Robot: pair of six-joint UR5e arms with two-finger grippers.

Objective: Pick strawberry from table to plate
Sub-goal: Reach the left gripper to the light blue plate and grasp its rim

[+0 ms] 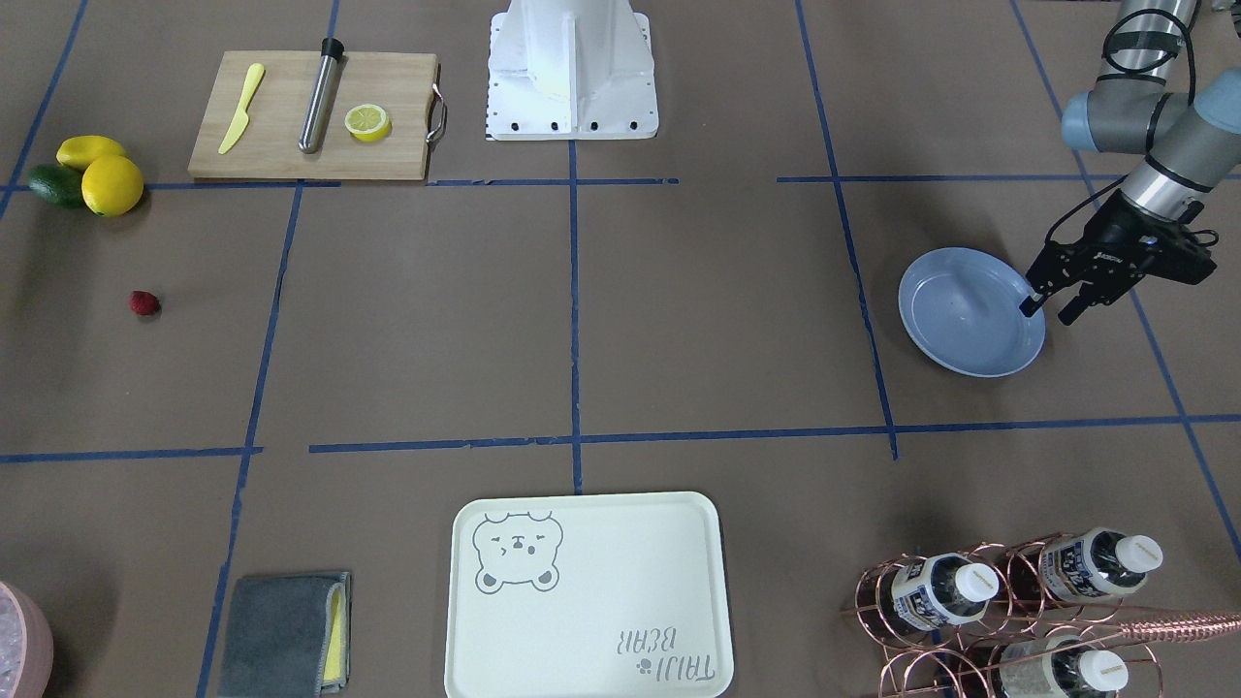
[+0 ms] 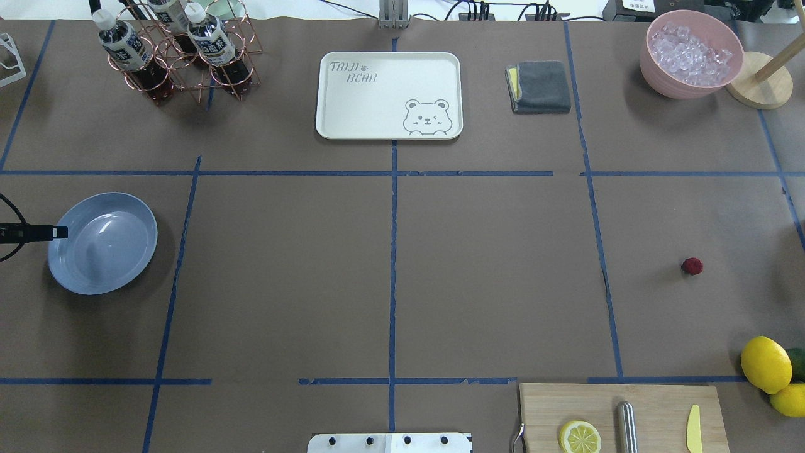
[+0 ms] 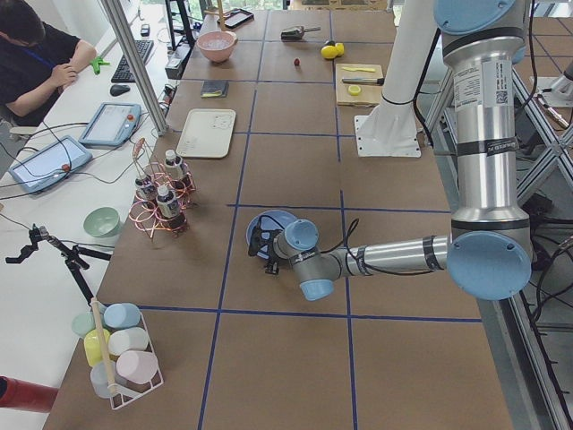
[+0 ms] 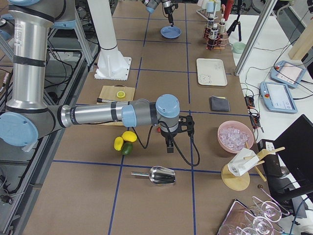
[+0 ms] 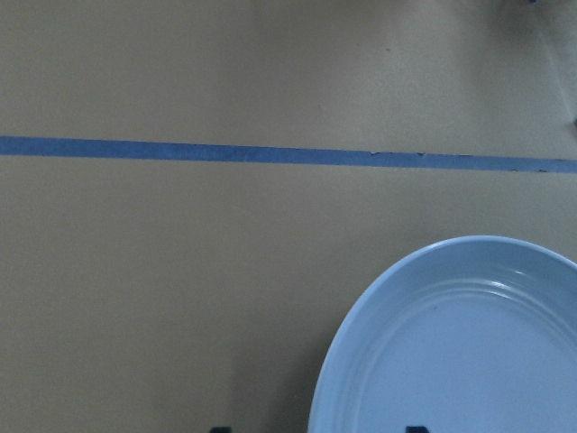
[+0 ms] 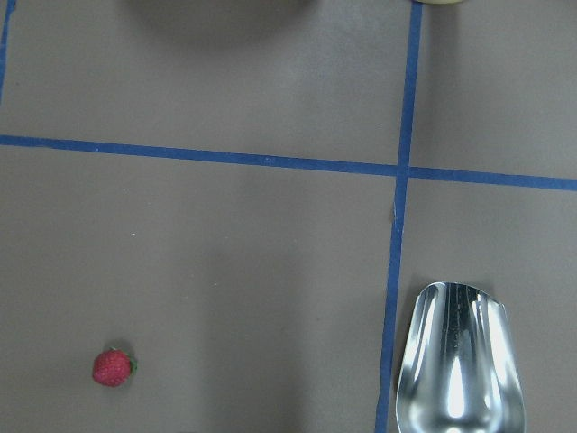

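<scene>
The strawberry [image 1: 144, 303] [image 2: 692, 266], small and dark red, lies alone on the brown table [image 1: 679, 320] toward the robot's right end. The right wrist view shows the strawberry [image 6: 113, 368] at its lower left. The light blue plate [image 1: 970, 310] [image 2: 104, 242] holds nothing and sits at the robot's left end. My left gripper [image 1: 1050, 308] is open and low at the plate's outer rim, one finger over the rim and one outside it. My right gripper [image 4: 168, 147] appears only in the exterior right view, hanging above the table near the lemons; it is open.
Two lemons and an avocado [image 1: 56, 184] lie close to the strawberry. A cutting board [image 1: 310, 116] carries a lemon half, a yellow knife and a metal cylinder. A metal scoop [image 6: 460, 361], bear tray [image 1: 587, 596], bottle rack [image 1: 1008, 601], grey cloth [image 2: 539, 87] and ice bowl [image 2: 690, 53] stand around the edges.
</scene>
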